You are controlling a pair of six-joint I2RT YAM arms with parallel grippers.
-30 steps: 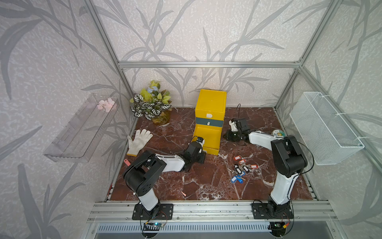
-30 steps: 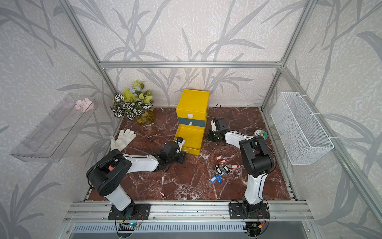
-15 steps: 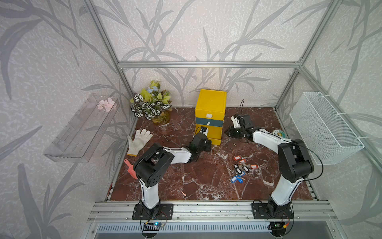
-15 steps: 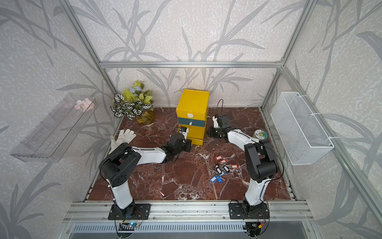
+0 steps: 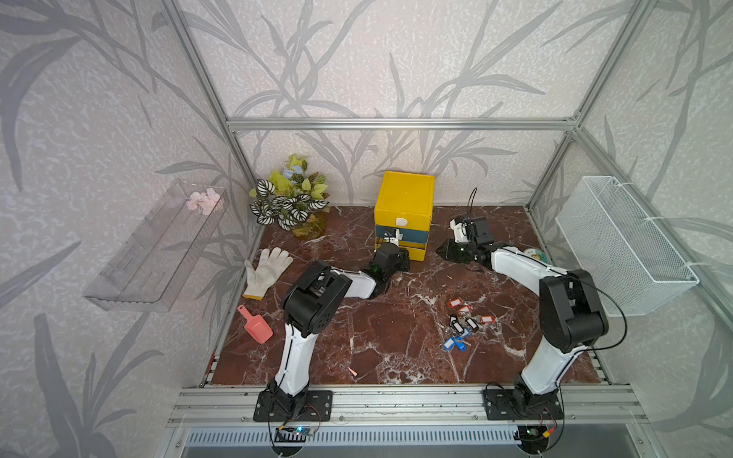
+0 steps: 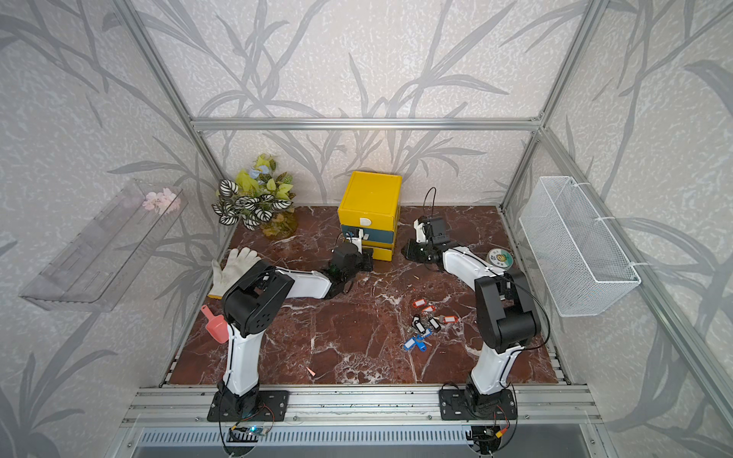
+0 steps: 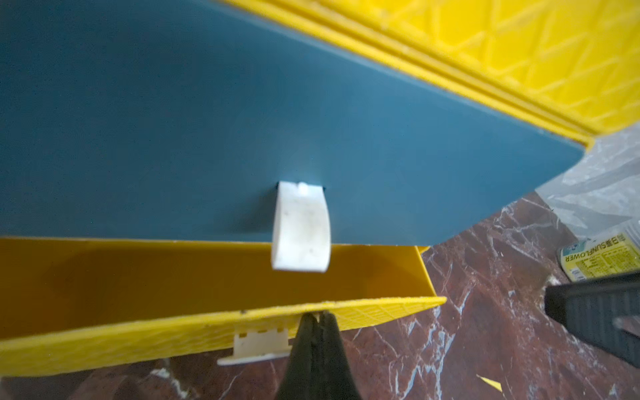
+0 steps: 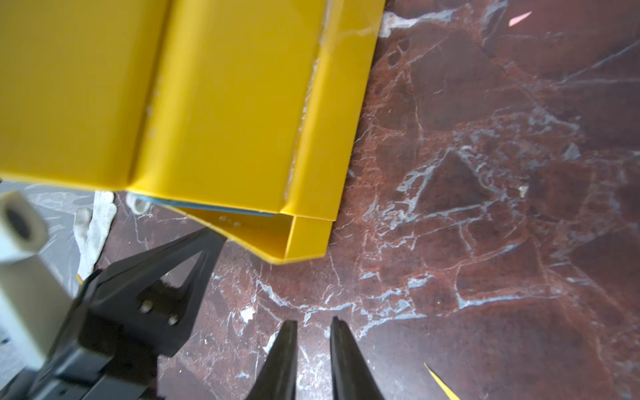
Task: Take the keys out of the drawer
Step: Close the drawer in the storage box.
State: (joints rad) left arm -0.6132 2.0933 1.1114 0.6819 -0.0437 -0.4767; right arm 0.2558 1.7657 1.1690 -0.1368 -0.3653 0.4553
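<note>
A: Left gripper [image 7: 318,320]: why pinched closed, with nothing between the tips?
B: Seems set as a blunt pusher. Rests tip-first against the front of the bottom yellow drawer [image 7: 173,332], just beside its white handle [image 7: 258,343]. Ajar only a little, judging by the gap, with bare yellow inside as far as visible. Probably meant to be nudged closed.
A: And the right gripper [image 8: 313,323]?
B: Parted just narrowly, gripping nothing. Hovers low over the marble floor [image 8: 485,207] near a side corner of the yellow cabinet [image 5: 404,194]. Likely kept off to the side to leave the drawer front free.
A: Where to find the keys [image 5: 462,323]?
B: Out already, by the look. Heaped on the marble well apart from the cabinet, nearer the base of the right arm [image 5: 547,365]: red-orange, black and blue tags bunched together.
A: Any left inside?
B: No way to say for the blue drawer [image 7: 173,121] above; closed, seemingly.
</note>
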